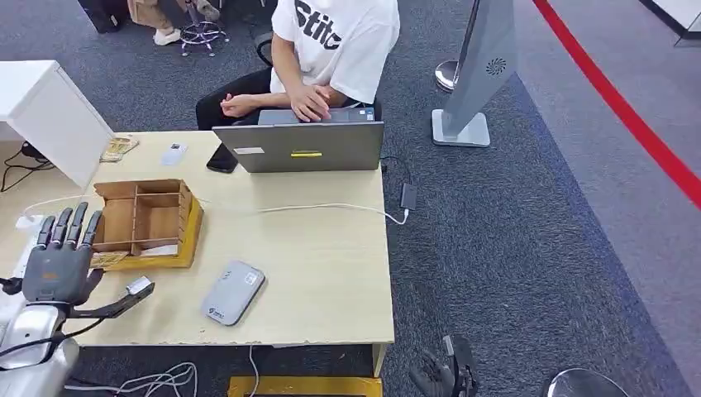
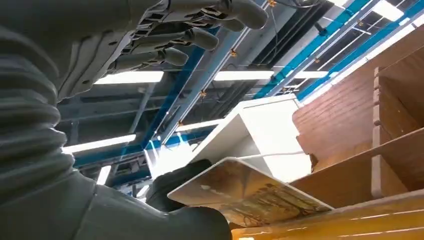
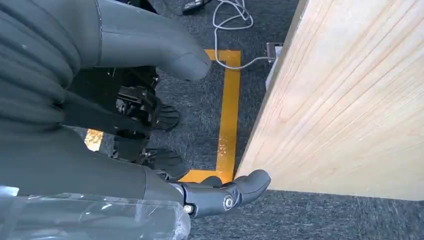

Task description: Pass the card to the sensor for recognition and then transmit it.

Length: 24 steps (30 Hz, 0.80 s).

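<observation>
In the head view we see the left hand (image 1: 58, 263) raised at about 8 o'clock over the pale wooden worktop (image 1: 331, 273), its back toward the camera. The fingers (image 1: 76, 223) stand straight and spread, released, with the thumb (image 1: 124, 299) pointing up toward about 1 o'clock. From the left wrist view we see a card (image 2: 250, 192) with a printed face just beside the thumb, lying tilted against the edge of the wooden box (image 2: 380, 150); we cannot tell whether the thumb touches it, and the fingers (image 2: 200, 37) are well apart from it.

In the head view the wooden box (image 1: 145, 222), divided into compartments, sits at 1 o'clock from the left hand, on a yellow base. The grey sensor (image 1: 233, 292), a flat rounded pad, lies at 3 o'clock from that hand, near the front edge of the worktop.

In the right wrist view the right hand (image 3: 150, 100) hangs beside the worktop edge (image 3: 345, 100), over dark carpet marked with yellow tape (image 3: 227, 115). Its thumb (image 3: 170, 52) and a dark finger (image 3: 235, 192) are apart, holding nothing.

At 12 o'clock on the worktop stands a grey laptop (image 1: 302, 145), with a person in a white shirt (image 1: 339, 41) seated behind it, one hand on the keyboard. A white cable (image 1: 331, 208) crosses the worktop behind the box.
</observation>
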Each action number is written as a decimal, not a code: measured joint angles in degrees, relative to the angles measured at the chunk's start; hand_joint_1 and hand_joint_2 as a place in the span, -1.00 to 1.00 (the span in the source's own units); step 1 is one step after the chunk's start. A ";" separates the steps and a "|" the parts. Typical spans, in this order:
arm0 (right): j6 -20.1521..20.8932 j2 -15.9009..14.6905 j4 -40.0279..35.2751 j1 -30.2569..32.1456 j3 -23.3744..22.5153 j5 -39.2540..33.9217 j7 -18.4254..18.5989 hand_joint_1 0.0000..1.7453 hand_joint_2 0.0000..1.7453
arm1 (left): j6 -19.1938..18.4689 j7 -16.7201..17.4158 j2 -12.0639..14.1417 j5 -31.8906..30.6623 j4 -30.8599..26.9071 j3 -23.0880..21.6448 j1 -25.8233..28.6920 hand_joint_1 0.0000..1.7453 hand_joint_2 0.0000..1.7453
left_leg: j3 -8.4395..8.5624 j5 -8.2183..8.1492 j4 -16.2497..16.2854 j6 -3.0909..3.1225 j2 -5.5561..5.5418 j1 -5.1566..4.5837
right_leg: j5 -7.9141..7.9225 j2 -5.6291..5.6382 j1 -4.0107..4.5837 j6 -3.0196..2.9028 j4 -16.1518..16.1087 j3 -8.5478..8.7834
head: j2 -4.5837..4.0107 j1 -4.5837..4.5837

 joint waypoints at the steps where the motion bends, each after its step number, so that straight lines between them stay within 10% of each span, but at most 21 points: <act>1: 0.00 0.00 0.00 -0.04 0.02 0.00 0.00 -1.00 1.00 | 0.00 0.00 -0.11 0.00 0.42 0.00 -0.31 -1.00 1.00 | -0.01 0.00 0.00 0.00 -0.01 0.00 | 0.00 -0.01 0.00 0.00 0.00 0.01 | 0.00 0.02; 2: 0.02 0.00 0.00 -0.10 0.05 0.00 0.00 -1.00 1.00 | 0.00 0.02 -0.15 0.00 0.71 0.00 -0.46 1.00 1.00 | -0.01 0.00 0.00 0.00 -0.01 0.00 | 0.00 -0.01 0.00 0.00 0.00 0.01 | 0.00 0.02; 24: 0.04 0.07 0.00 -0.12 0.09 -0.22 0.00 -1.00 1.00 | 0.00 -0.87 0.59 0.35 3.90 0.04 -1.39 1.00 1.00 | -0.01 0.00 0.00 0.00 0.00 0.00 | 0.00 -0.01 0.00 0.00 0.00 0.00 | 0.00 0.02</act>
